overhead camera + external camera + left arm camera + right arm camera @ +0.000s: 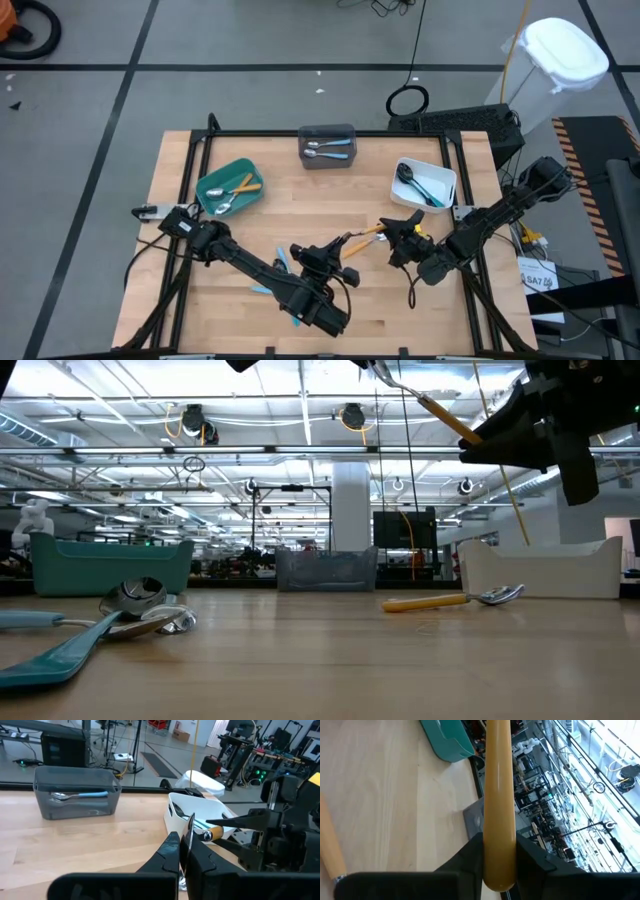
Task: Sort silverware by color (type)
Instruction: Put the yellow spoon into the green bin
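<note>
A slim utensil with an orange plastic handle and a silver metal head [362,236] hangs in the air above the middle of the pale wooden table [180,180], passed between the two arms. The left gripper [183,851] has its fingers pressed together on the thin metal head end, while the right gripper [498,851] has its fingers against both sides of the rounded orange handle, apparently closing on it. The piece looks light and stiff, but its smooth handle seems likely to slip or swivel (a round bar pinched across its width may turn), so a hold near the handle's middle seems safest. A similar orange-handled spoon [450,600] lies flat on the table, and blue-handled pieces [70,640] lie nearer the front edge. The teal bin [230,188], the grey bin [327,147] and the white bin [424,184] each hold utensils already.
</note>
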Controlling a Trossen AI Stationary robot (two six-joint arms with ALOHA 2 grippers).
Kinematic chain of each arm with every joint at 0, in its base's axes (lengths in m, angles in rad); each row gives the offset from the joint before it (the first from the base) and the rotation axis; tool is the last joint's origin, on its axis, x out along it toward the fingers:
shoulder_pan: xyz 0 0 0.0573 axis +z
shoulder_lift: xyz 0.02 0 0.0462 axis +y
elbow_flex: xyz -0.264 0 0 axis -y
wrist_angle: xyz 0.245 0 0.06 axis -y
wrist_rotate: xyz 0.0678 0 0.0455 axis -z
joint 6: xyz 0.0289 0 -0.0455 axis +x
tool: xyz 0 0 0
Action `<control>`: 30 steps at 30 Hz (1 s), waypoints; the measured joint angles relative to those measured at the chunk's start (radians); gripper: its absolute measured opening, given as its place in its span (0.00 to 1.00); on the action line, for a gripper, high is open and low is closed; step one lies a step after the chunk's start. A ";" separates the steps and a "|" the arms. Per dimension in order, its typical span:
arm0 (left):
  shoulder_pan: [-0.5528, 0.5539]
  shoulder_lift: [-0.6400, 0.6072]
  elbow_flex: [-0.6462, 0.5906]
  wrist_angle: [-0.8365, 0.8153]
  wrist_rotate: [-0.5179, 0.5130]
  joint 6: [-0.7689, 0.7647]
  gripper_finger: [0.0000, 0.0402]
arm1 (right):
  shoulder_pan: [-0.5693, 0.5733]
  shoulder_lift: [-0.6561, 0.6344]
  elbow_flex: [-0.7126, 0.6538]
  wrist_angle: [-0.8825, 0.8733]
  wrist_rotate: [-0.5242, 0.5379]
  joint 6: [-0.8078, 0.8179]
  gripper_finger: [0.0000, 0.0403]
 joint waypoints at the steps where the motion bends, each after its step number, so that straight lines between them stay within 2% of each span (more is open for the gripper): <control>1: 0.000 0.000 0.000 0.000 0.000 0.001 0.02 | 0.000 0.000 0.000 0.000 -0.001 0.002 0.18; 4: -0.004 0.000 0.000 0.000 0.003 0.055 0.10 | 0.000 0.000 0.000 0.000 -0.010 -0.002 0.18; 11: -0.022 0.000 0.000 -0.006 0.027 0.232 0.36 | 0.000 0.000 0.000 -0.003 -0.021 0.001 0.18; 15: -0.036 -0.001 0.000 -0.014 0.028 0.372 0.46 | 0.000 0.000 0.000 -0.025 -0.025 0.040 0.18; 18: -0.042 -0.001 0.000 -0.015 0.029 0.517 0.50 | -0.004 0.000 0.000 -0.039 -0.065 0.079 0.18; 24: -0.037 -0.001 0.000 -0.015 0.032 0.793 0.51 | -0.030 0.000 0.000 -0.056 -0.155 0.159 0.18; 30: -0.022 -0.001 0.039 -0.017 0.034 0.945 0.51 | -0.070 0.000 0.000 -0.094 -0.261 0.230 0.18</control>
